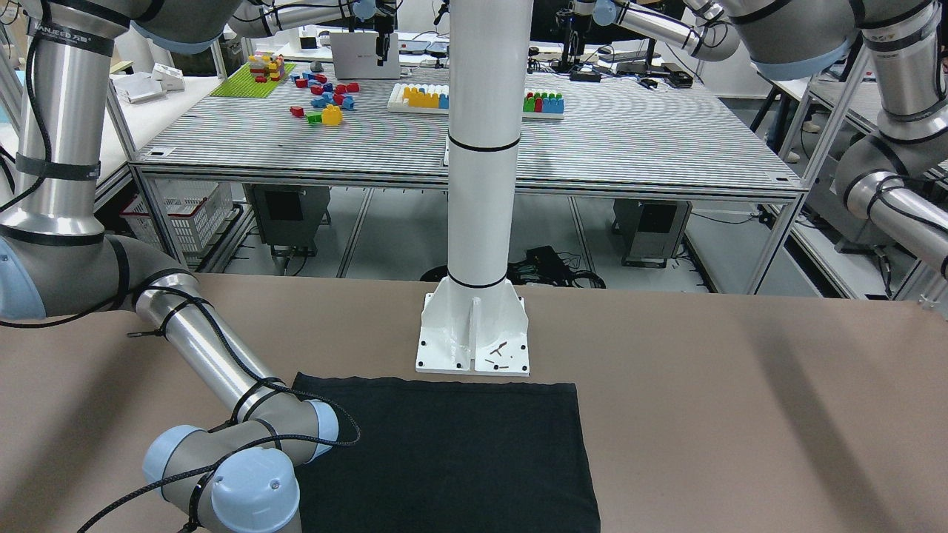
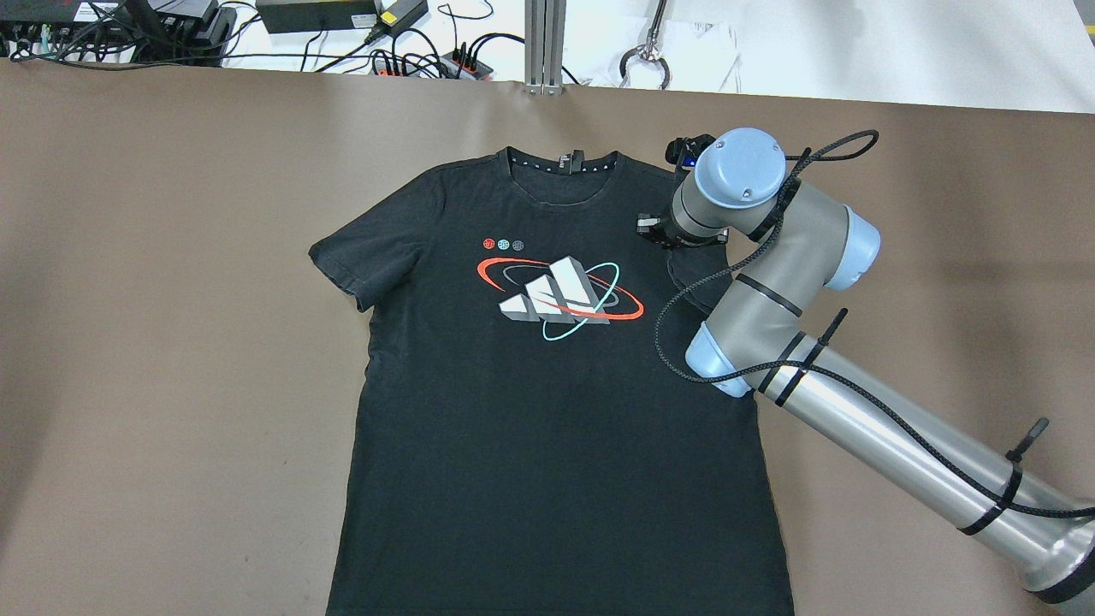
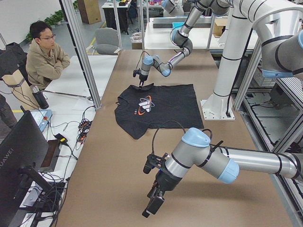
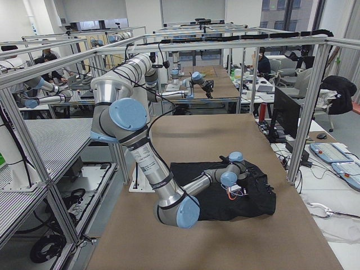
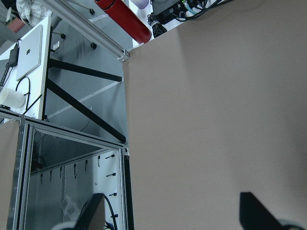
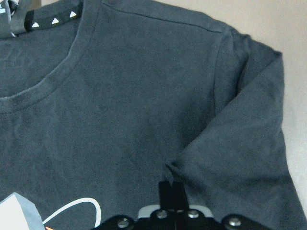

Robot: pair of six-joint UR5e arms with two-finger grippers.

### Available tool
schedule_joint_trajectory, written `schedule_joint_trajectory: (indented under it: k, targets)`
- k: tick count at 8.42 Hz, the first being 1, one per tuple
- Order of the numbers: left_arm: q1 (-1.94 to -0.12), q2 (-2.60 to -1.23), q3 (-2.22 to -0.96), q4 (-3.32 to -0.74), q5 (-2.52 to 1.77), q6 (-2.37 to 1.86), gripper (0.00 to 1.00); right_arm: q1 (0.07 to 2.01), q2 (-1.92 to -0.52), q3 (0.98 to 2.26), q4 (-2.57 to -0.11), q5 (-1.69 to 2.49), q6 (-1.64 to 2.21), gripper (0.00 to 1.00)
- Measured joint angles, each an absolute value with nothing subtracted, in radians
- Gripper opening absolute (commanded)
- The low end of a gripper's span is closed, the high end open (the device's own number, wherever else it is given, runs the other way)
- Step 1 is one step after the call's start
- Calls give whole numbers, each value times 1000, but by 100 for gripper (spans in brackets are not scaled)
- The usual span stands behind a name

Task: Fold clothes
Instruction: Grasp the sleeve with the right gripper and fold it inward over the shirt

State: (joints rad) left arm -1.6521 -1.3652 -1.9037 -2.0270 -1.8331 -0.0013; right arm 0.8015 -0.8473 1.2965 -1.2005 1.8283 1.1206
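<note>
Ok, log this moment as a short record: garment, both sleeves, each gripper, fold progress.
Garment: black T-shirt, spread flat with the print up on the brown table
Right-side sleeve: creased inward, puckered at the fingertips
Left-side sleeve: flat, spread outward
Right gripper: appears shut on a pinch of the right-side sleeve
Left gripper: open, over bare table, well away from the shirt
Fold progress: body not yet folded
</note>
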Motion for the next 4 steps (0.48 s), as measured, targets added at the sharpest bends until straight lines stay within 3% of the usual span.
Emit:
schedule_joint_trajectory:
  k: [4]
  targets:
    - [-1652,-1364,-1904,-2026,-1834,-1,100,771,-844,1292,-1198,1773,1168,8]
